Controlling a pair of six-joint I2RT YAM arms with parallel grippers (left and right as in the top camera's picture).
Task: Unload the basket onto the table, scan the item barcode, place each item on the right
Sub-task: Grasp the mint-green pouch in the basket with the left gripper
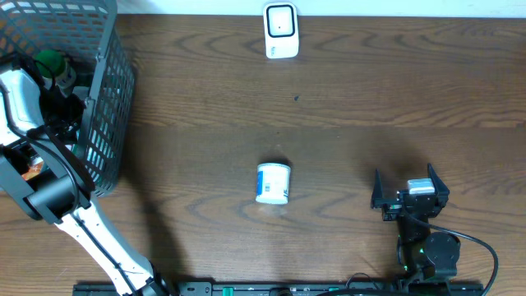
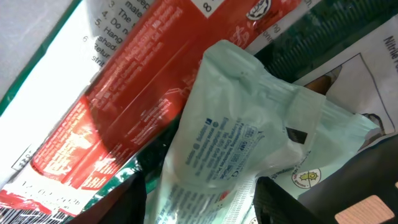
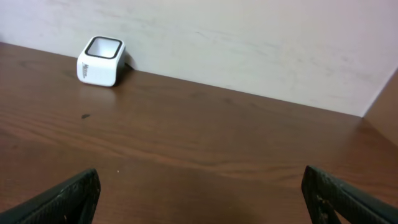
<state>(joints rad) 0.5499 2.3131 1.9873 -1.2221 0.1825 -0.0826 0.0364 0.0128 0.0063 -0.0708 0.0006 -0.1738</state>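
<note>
The left wrist view is filled by a pale green plastic packet point(image 2: 236, 137) with small blue print, lying crumpled on other goods inside the basket. My left gripper point(image 2: 199, 202) has one dark finger on each side of the packet's lower end, close against it. Whether they press it does not show. No barcode is readable on the packet. The white scanner point(image 1: 280, 31) stands at the table's far edge, also small in the right wrist view as the scanner point(image 3: 101, 60). My right gripper point(image 1: 408, 182) rests near the front right, its jaws wide apart over bare wood point(image 3: 202, 186).
The grey mesh basket point(image 1: 107, 123) fills the far left, and my left arm reaches down into it. A red packet point(image 2: 137, 93) and white printed cartons lie under the green one. A white tub point(image 1: 273, 182) lies on its side mid-table.
</note>
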